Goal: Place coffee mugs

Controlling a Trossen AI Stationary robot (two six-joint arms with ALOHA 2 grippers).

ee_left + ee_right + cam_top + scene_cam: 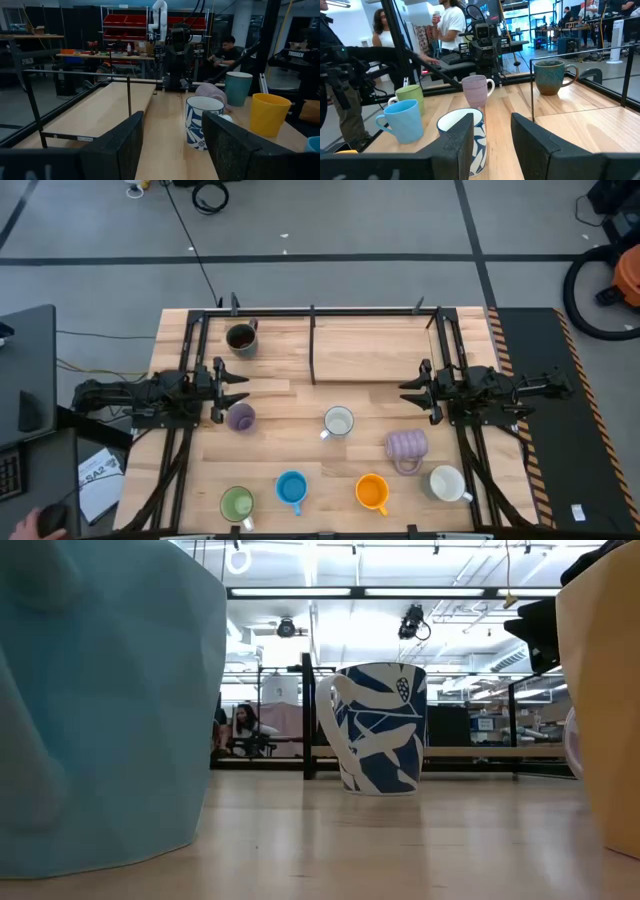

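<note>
Eight coffee mugs are on the wooden table (300,455). A dark one (241,338) is at the far left. A lilac one (240,417) and a white blue-patterned one (338,422) stand in the middle, and a ribbed lavender one (407,445) lies on its side to the right of them. Green (237,503), blue (291,488), orange (372,491) and pale (446,483) mugs line the near edge. My left gripper (243,386) hovers open at the left, just beyond the lilac mug. My right gripper (405,390) hovers open at the right, beyond the ribbed mug. Each wrist view shows the gap between the fingers with nothing in it (172,150) (495,145).
A black metal frame (313,345) with an upright divider rails off the table's far half; the dark mug stands inside its left bay. The arms' black bases flank the table. People show in the room beyond the table (451,25).
</note>
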